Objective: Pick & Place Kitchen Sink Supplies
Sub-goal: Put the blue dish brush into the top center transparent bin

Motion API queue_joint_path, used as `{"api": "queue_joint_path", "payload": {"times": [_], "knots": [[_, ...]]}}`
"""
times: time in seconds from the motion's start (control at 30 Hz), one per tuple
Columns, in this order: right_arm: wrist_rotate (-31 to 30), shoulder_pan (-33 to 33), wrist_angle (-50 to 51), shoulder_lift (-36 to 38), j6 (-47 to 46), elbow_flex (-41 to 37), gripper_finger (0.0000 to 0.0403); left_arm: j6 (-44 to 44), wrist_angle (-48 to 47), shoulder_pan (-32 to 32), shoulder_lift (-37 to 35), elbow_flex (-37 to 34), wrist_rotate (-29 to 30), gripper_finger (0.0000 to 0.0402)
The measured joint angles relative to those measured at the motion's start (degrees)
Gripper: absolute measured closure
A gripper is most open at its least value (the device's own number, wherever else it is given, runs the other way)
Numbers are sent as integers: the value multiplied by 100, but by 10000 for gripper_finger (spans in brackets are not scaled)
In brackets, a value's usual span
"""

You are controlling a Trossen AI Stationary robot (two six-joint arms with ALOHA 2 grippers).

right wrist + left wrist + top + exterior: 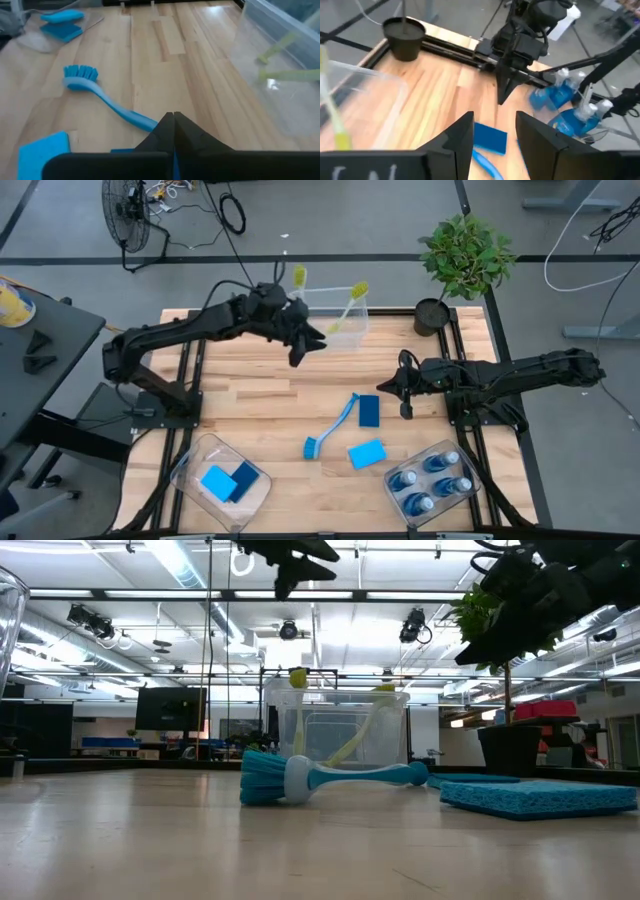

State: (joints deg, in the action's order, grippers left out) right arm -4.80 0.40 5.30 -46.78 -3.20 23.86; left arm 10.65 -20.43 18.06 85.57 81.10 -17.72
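Observation:
A blue dish brush lies flat on the table's middle, its bristle head toward the near edge. A dark blue sponge and a light blue sponge lie beside it. Two yellow-green brushes stand in a clear bin at the far edge, their heads above the rim. My left gripper hovers open and empty just in front of that bin, above the table. My right gripper is shut and empty, held above the table right of the dark sponge.
A clear bin at the near left holds two blue sponges. Another bin at the near right holds several blue soap bottles. A potted plant stands at the far right. Bare wood lies between the far bin and the brush.

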Motion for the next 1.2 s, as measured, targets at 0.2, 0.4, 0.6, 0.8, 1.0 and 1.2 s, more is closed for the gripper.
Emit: {"api": "queue_joint_path", "payload": {"times": [0.2, 0.4, 0.6, 0.8, 1.0, 1.2], "knots": [[289, 0, -3, -1, 405, 0, 332, 3, -460, -72, -409, 0, 352, 264], [575, -4, 13, -160, 727, 184, 254, -87, -1226, -70, -890, 0, 825, 274], [612, -4, 88, -962, 1133, 786, 198, -126, -1500, -65, -1287, -2, 1390, 278], [1095, -7, 100, -1821, 1645, 1276, 182, -287, -1569, -61, -1523, -2, 1633, 278], [1683, -118, 121, -2574, 1952, 1709, 181, -443, -1823, -50, -1645, -4, 1932, 278], [2087, -379, 185, -3202, 2391, 2067, 181, -537, -1907, -50, -1699, -4, 2053, 278]]}}
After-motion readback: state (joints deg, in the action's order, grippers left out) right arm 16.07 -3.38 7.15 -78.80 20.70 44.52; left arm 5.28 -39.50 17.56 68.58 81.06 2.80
